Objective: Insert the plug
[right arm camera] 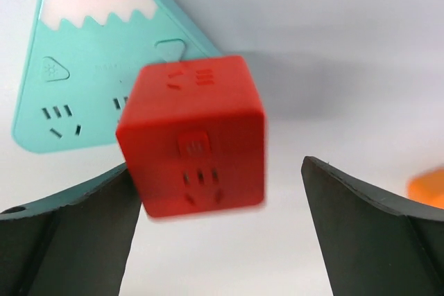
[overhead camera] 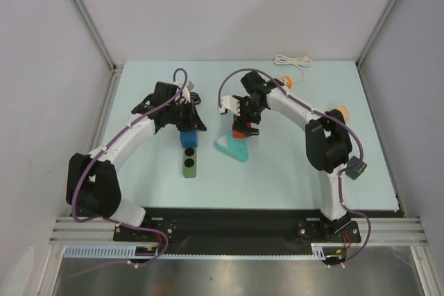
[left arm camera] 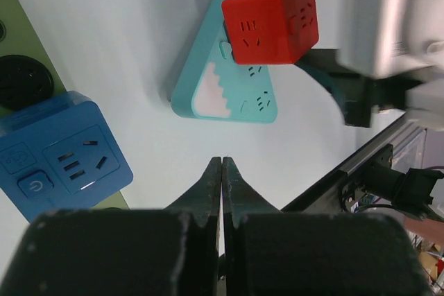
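1. I see my left gripper (left arm camera: 221, 162) pinched closed, nothing visible between its fingers.
2. I see my right gripper (right arm camera: 218, 171) spread wide around the red cube (right arm camera: 191, 136), over the teal triangular socket board (right arm camera: 69, 102).
3. I cannot make out the plug.

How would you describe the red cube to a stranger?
On the pale table, find the teal triangular socket board near the middle. The red cube is at its far corner, the only red block; the neighbouring cube is blue.
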